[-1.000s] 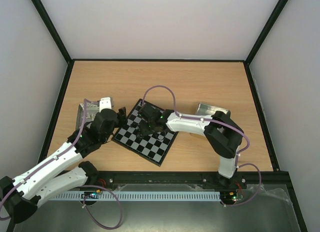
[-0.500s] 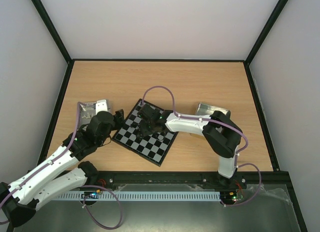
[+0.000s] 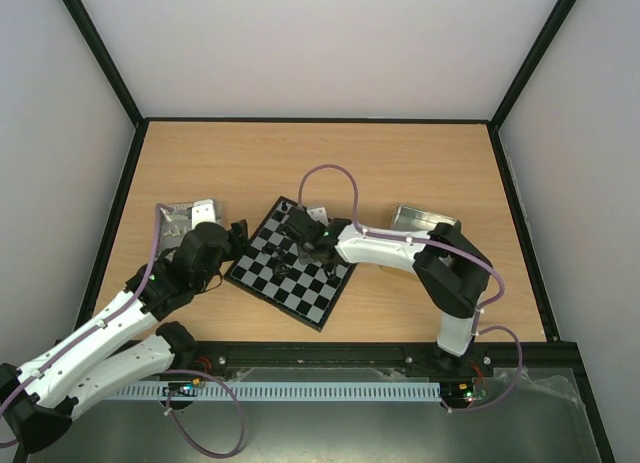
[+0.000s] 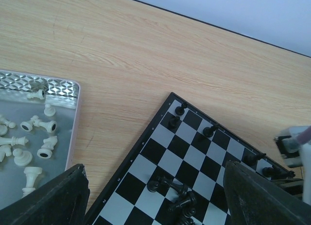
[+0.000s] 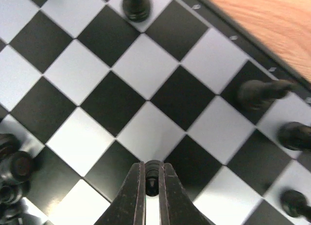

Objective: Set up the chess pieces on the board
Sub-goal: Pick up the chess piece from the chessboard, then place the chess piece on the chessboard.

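Closing since a second ago, the right hand (image 5: 152, 185) pinches one black chess piece (image 5: 153, 174) over the board (image 5: 146, 64); the left hand (image 3: 236, 235) gapes wide beside the board. Picking step, I judge; next, lift toward a back-row square.

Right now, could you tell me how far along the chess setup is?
Early on. Done: a few black pieces stand along one edge of the board. In hand: the right fingers are shut on one piece over the board. To do: a heap of black pieces lies mid-board, unsorted. The left fingers are open and empty beside the board.
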`<state>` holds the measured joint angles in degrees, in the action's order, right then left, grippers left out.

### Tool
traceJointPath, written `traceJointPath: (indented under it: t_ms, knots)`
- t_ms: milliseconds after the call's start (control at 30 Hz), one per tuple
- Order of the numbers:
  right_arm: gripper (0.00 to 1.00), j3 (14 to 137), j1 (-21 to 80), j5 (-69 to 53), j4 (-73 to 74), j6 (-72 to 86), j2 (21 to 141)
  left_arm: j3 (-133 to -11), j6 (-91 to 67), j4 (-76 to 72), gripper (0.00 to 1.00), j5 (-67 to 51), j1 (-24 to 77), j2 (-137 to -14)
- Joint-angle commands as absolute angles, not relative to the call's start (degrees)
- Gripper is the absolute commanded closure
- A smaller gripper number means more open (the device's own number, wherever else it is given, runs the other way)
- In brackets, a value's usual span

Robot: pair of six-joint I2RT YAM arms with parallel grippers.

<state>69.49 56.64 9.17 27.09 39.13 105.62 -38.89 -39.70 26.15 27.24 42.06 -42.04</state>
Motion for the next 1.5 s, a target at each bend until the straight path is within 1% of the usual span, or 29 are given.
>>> traceJointPath:
  t_ms: [0,300,733,967,1133,1467]
  knots:
    - [0.98,66.80,55.48,16.17,30.17,42.61,101.13,-38.87,-40.10,26.55,0.23,28.21,41.66,-42.35]
    - [0.98,63.32,52.46,15.94,29.78,43.23,99.84,-38.73,-40.34,25.78,0.22,27.71,41.66,-43.49]
    - [0.98,62.58,50.43,14.42,28.10,42.79,100.90,-38.72,-40.41,25.23,0.22,27.25,41.66,-44.51]
    - [0.91,62.65,50.21,14.48,28.72,42.86,100.63,-38.61,-40.40,25.05,0.22,27.07,41.66,-44.81]
    - [0.82,63.36,50.24,14.09,29.40,42.80,100.08,-38.73,-40.31,25.07,0.22,27.07,41.66,-44.82]
    - [0.80,64.76,50.20,15.37,31.48,43.02,98.06,-38.81,-40.15,25.10,0.22,27.07,41.70,-44.73]
